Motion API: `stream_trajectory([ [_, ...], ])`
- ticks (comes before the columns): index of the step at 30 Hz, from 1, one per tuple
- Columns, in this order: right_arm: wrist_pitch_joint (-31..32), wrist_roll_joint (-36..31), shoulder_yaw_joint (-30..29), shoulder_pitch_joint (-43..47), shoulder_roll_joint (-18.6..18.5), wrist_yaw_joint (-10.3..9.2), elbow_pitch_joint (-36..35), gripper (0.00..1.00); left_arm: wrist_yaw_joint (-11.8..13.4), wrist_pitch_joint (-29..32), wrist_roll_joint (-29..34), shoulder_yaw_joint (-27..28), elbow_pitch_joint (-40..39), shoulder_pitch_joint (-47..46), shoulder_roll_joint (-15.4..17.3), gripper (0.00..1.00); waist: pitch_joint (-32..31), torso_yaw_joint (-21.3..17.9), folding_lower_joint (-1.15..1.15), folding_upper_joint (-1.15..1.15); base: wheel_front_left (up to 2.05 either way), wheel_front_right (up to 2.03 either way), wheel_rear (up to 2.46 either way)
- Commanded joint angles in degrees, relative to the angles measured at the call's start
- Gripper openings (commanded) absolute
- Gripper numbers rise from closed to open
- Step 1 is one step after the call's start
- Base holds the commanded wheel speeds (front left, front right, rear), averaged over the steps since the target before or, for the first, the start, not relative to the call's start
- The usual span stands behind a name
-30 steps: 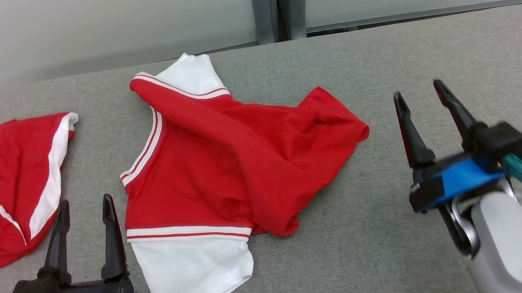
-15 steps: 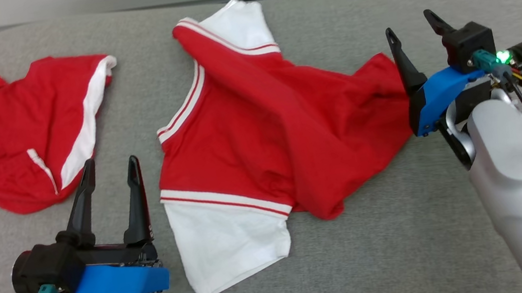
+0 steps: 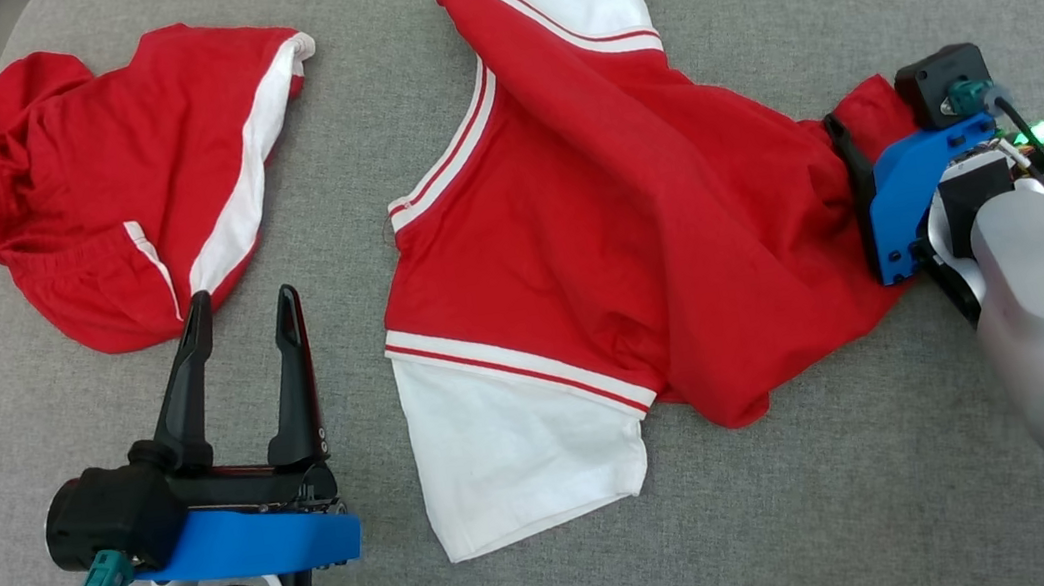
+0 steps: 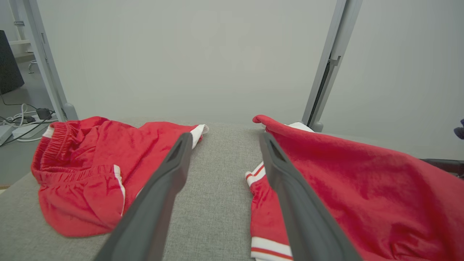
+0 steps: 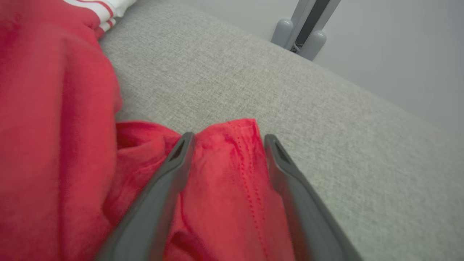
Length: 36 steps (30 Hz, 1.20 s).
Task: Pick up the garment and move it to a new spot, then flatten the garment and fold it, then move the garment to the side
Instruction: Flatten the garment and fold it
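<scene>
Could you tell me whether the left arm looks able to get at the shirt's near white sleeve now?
Probably yes: the left tool stands open, and just bare table lies between it and the white sleeve.

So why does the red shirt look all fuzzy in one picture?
Right wrist view: the shirt is very close to the camera, so its left part goes soft. Head view: the same shirt looks crisp all over.

You've got the shirt (image 3: 597, 253) mid-table (image 3: 814, 517), shorts (image 3: 95, 188) to its left, the left gripper (image 3: 243, 304) in front between them, and the right gripper (image 5: 228, 139) straddling the shirt's right corner.
</scene>
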Motion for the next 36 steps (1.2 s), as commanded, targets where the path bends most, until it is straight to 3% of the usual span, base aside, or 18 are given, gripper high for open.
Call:
stream_trajectory([
  [1, 1.37, -0.21, -0.1, -0.41, -0.61, -0.02, 1.7, 1.0, 0.36, -0.17, -0.05, 0.11, -0.28, -0.17, 0.16, 1.0, -0.01, -0.05, -0.01, 0.0, 0.0, 0.0, 0.0],
  [4, 2.46, -0.36, 0.0, -0.87, -0.31, -0.03, 3.23, 1.0, 0.5, -0.17, -0.14, -0.02, -0.28, -0.39, 0.16, 1.0, 0.04, -0.22, -0.01, 0.0, 0.0, 0.0, 0.0],
  [5, 2.77, -0.22, 0.13, -0.94, -0.09, -0.03, 3.66, 0.84, 0.5, -0.17, -0.21, -0.1, -0.28, -0.51, 0.16, 1.0, 0.06, -0.27, -0.01, 0.0, 0.0, 0.0, 0.0],
  [6, 3.03, -0.06, 0.32, -0.97, 0.18, -0.03, 4.0, 0.17, 0.45, -0.17, -0.24, -0.18, -0.29, -0.59, 0.15, 1.0, 0.06, -0.34, -0.01, 0.0, 0.0, 0.0, 0.0],
  [7, 2.75, 0.33, 0.3, -1.17, 0.42, -0.03, 4.26, 0.0, 0.49, -0.17, -0.22, -0.18, -0.27, -0.62, 0.16, 1.0, 0.03, -0.46, -0.01, 0.0, 0.0, 0.0, 0.0],
  [22, -10.95, 1.84, -2.17, 0.61, 2.24, -0.03, -2.29, 0.0, -0.3, -0.17, 1.82, 3.35, 1.17, 3.82, 0.17, 1.0, -7.95, -6.31, -0.01, 0.0, 0.0, 0.0, 0.0],
  [28, -11.36, 2.27, -1.61, 2.38, 3.77, -0.03, -11.02, 0.0, -0.57, -0.17, 2.48, 4.41, 1.33, 5.54, 0.17, 1.0, -10.89, -8.48, -0.01, 0.0, 0.0, 0.0, 0.0],
  [36, -11.36, 4.97, 0.94, 7.51, 4.93, -0.03, -28.75, 0.0, -0.92, -0.17, 3.03, 5.79, 1.81, 7.42, 0.18, 1.0, -13.64, -10.8, -0.01, 0.0, 0.0, 0.0, 0.0],
])
